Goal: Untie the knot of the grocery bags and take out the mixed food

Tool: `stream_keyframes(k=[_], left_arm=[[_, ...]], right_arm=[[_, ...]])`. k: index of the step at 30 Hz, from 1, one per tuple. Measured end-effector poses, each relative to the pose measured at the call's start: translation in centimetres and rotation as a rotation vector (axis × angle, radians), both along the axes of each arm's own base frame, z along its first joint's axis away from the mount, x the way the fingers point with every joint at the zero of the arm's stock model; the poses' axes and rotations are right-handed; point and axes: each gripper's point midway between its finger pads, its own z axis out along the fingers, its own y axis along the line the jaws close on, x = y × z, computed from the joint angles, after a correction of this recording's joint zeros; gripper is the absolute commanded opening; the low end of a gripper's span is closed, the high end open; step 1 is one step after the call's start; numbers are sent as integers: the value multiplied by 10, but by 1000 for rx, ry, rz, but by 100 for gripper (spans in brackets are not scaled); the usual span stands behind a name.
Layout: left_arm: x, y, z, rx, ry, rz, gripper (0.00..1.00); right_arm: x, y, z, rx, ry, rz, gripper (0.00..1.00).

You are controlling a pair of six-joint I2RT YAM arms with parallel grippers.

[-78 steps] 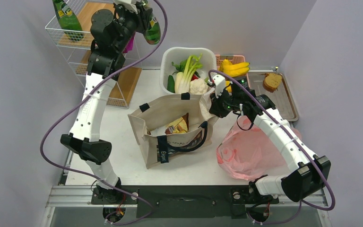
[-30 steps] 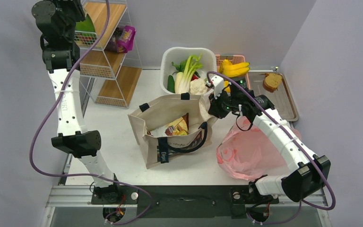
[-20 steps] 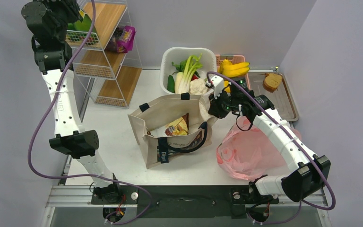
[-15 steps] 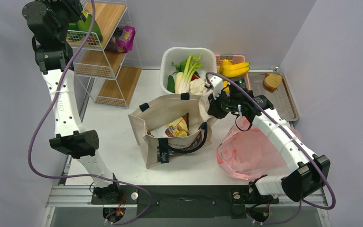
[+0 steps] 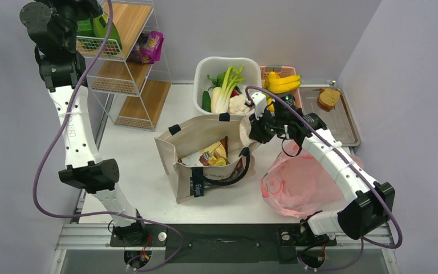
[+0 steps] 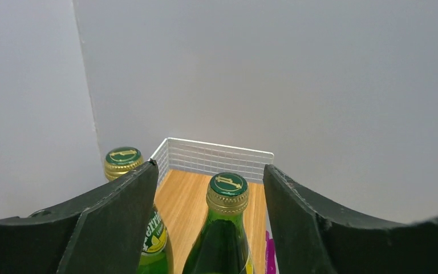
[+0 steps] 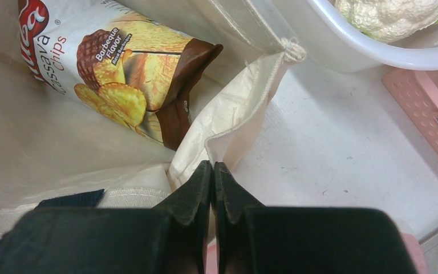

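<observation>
White table (image 5: 142,171) and plain grey walls frame the scene, and near the table's middle stands the canvas tote (image 5: 188,137), mouth gaping, with a brown snack packet (image 5: 214,153) lying face-up inside: food not yet taken out. At 4 o'clock from the tote the pink plastic bag (image 5: 299,182) slumps under the right arm, which hides its knot from me. The right gripper (image 7: 212,165) sits at the tote's 2 o'clock rim with its fingers pressed together just where a fold of canvas ends. Whether cloth is caught between them I cannot tell, though a hold there would serve to keep the mouth spread. At 12 o'clock a white tub (image 5: 251,65) holds a leafy stalk (image 5: 225,91) and a cauliflower (image 5: 239,104), and bananas (image 5: 284,81) lie in a pink basket (image 5: 265,69) at 1 o'clock, so the food looks sorted by kind. Out at 10 o'clock rises a wire shelf (image 5: 126,63). The left gripper (image 6: 210,168) is up at its top tier, fingers spread with a clear gap either side of a green bottle (image 6: 223,234). That bottle stands upright on the wooden floor with a second bottle (image 6: 124,162) at its 9 o'clock, so I judge it is placed among the drinks and free of any grip.
</observation>
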Motion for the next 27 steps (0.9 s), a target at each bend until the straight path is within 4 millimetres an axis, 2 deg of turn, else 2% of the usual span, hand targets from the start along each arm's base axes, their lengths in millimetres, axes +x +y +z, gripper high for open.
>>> stream_keyframes(k=[8,14,18,20,23,25,26,27], left_arm=[[-28,2,33,55,-93,48,71],[-77,4,45,55,-130,124,73],[-114,-13,40,88,-135,85,68],[-127,-34,31,141,-124,-4,64],[-137,-80,5,233,-70,-210,59],[-138,-117,-25,285,-1,-366,56],[-138,-147,-51,327,59,-474,54],[-139,-167,-71,355,105,-546,54]], right_arm=[[-1,4,-3,-4,11,11,0],[2,6,-2,-1,13,9,0],[2,7,-3,2,22,2,0],[3,7,-2,5,21,0,0],[3,7,-1,7,23,-3,0],[3,8,-1,9,25,-4,0],[3,8,-1,11,23,-5,0],[4,8,0,13,21,-6,0]])
